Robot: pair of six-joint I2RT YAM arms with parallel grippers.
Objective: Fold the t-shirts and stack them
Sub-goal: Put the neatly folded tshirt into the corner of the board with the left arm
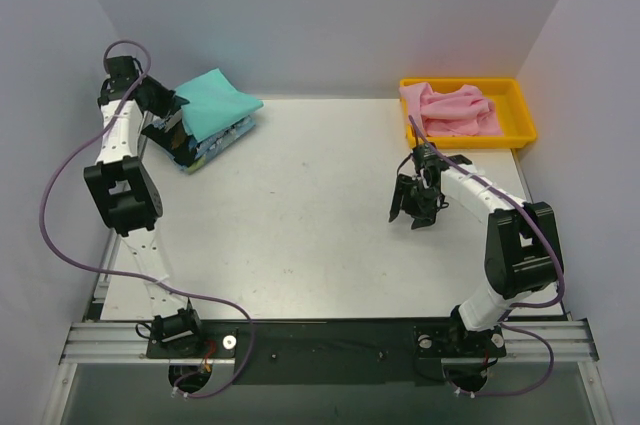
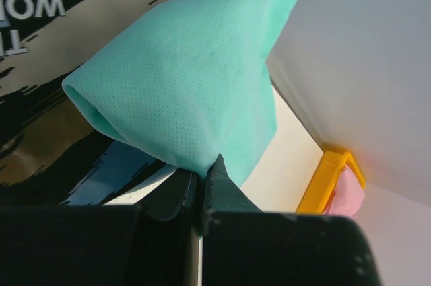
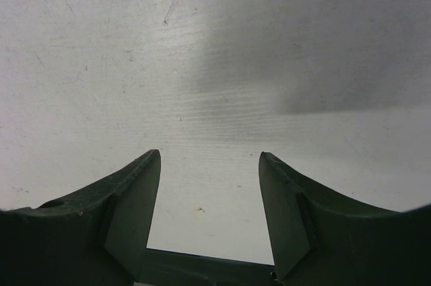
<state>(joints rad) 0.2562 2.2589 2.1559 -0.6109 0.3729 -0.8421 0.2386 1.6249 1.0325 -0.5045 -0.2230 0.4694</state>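
A pale worktop (image 1: 300,215) sits between plain walls (image 1: 330,15). At its far left corner the folded teal tee (image 1: 217,103) lies on top of the black streaked tee (image 1: 197,152). The left hand (image 2: 204,168) has its 2 fingers pressed together, pinching the near edge of the teal tee. At the far right, the pink tee (image 1: 455,110) lies crumpled in a yellow tray (image 1: 525,123). The right hand (image 3: 209,158) hovers over bare worktop near the tray, fingers spread wide, holding nothing.
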